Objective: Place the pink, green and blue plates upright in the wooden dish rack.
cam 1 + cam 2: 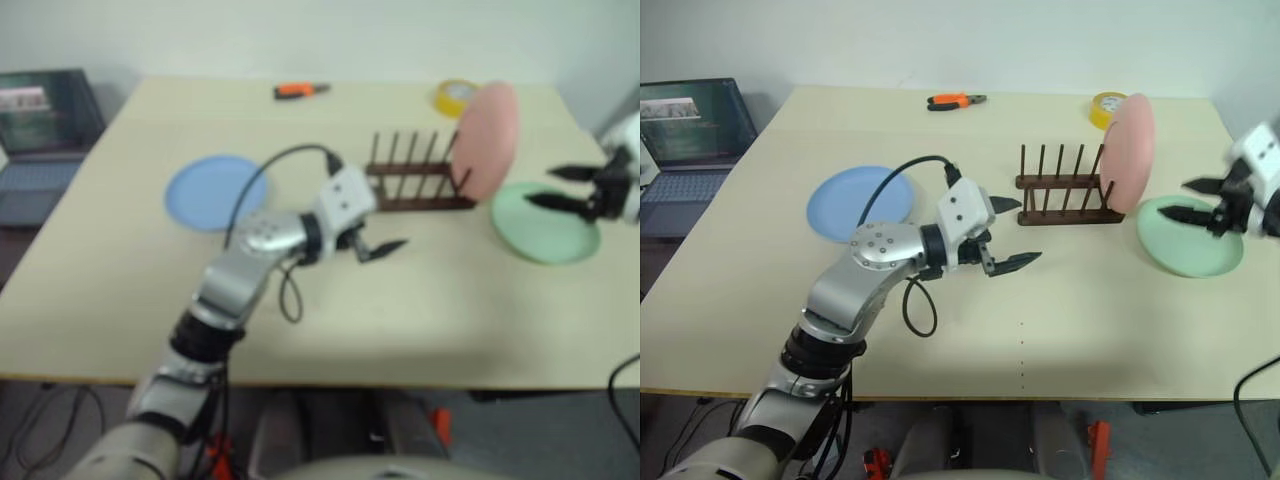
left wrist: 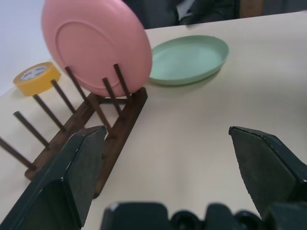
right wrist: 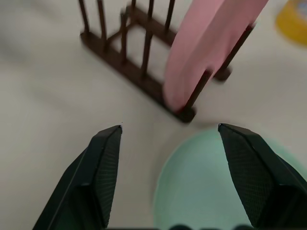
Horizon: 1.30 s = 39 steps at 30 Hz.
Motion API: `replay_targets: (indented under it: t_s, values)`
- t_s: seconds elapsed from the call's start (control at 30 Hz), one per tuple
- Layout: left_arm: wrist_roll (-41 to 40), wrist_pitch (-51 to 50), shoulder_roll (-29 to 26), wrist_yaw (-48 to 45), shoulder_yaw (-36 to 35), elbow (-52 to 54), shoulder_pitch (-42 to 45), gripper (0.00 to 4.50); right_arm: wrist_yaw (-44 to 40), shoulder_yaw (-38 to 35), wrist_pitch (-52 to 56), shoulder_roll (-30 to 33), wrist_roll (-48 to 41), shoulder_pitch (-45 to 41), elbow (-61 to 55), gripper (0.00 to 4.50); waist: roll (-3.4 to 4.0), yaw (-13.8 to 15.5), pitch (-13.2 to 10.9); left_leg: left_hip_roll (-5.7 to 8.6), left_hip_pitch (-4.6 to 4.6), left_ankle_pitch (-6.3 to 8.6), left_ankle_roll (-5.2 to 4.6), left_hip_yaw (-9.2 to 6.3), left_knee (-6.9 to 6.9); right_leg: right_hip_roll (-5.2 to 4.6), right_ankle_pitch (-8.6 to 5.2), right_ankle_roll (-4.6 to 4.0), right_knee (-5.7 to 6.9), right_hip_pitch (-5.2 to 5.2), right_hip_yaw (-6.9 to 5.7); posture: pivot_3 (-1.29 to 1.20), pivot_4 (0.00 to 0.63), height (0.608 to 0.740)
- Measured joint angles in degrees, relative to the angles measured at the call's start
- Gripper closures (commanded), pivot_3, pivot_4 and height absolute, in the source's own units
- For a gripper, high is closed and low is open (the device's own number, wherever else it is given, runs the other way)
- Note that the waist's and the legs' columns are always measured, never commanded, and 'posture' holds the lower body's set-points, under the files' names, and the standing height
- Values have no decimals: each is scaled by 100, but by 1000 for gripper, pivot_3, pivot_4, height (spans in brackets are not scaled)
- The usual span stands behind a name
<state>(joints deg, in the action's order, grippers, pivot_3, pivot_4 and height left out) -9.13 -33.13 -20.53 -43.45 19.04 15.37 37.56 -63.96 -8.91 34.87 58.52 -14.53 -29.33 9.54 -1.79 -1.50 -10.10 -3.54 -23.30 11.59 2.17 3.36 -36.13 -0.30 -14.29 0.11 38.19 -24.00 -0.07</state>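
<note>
The pink plate point(image 1: 1130, 152) stands upright at the right end of the wooden dish rack point(image 1: 1065, 190), leaning between its pegs. Just right of the rack, the green plate point(image 1: 1190, 237) lies flat on the table. The blue plate point(image 1: 862, 203) lies flat at the left. My right gripper point(image 1: 1177, 198) hovers open over the green plate's left part with nothing between its fingers point(image 3: 108, 158). In front of the rack, my left gripper point(image 1: 1025, 232) is open and empty and points toward the rack and pink plate point(image 2: 96, 43).
A yellow tape roll point(image 1: 1106, 106) sits behind the pink plate. Orange-handled pliers point(image 1: 955, 101) lie at the table's far edge. A laptop point(image 1: 685, 150) stands off the table's left side. The rack's other slots hold nothing.
</note>
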Motion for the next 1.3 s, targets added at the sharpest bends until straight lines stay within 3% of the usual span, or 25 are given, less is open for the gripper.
replay_targets:
  t_s: [0.3,0.8,0.9,1.17,1.3]
  values:
    - [14,90,52,-98,85,-22,24,0,985,495,273,-256,464,327,-377,1071,-4,-37,-2,3,45,1,-1,5,3,9,10,9,-13,36,38,0,150,740]
    - [26,85,43,-93,85,-21,20,0,1410,1029,356,-639,796,296,151,1071,-4,-33,-2,3,43,2,-2,6,5,11,10,11,-19,35,45,0,150,740]
    - [30,81,25,-87,85,-20,16,0,1535,1033,303,-729,886,290,288,1665,-4,-32,-2,3,42,2,-2,8,5,11,11,12,-21,35,45,0,150,740]
    - [35,76,-2,-39,85,-20,8,0,1609,1033,192,-737,929,176,478,4395,-4,-34,-2,3,43,2,-2,7,5,11,11,12,-20,34,46,0,150,740]
    - [35,75,-3,7,85,-20,8,0,1602,1036,152,-737,934,163,517,4456,-4,-29,-2,3,42,2,-3,8,5,11,11,13,-22,34,48,0,150,740]
